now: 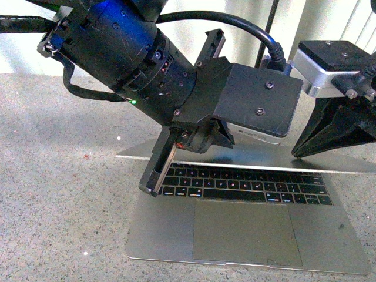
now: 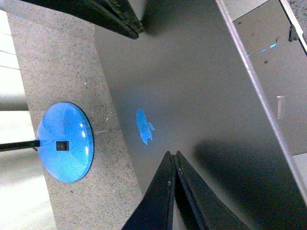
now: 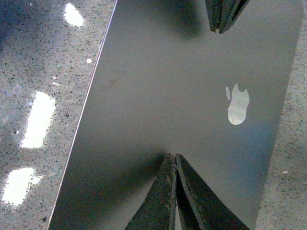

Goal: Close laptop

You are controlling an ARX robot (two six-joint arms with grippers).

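Note:
The silver-grey laptop (image 1: 161,229) lies open in the front view, with black keys (image 1: 247,183) and a large trackpad (image 1: 247,232). Its lid (image 1: 335,164) shows nearly edge-on behind the keys. My left gripper (image 1: 200,141) is shut, its tips down at the lid's back. My right gripper (image 1: 298,154) is shut and also rests at the lid, further right. In the left wrist view the shut tips (image 2: 171,154) meet the lid (image 2: 201,86) near the apple logo (image 2: 144,125). In the right wrist view the shut tips (image 3: 171,156) touch the lid (image 3: 158,86) beside the logo (image 3: 237,105).
The laptop sits on a speckled grey stone table (image 1: 59,176). A round blue base on a dark pole (image 2: 64,142) stands on the table behind the lid. A black cable (image 1: 247,26) and a thin pole (image 1: 267,32) rise behind the arms.

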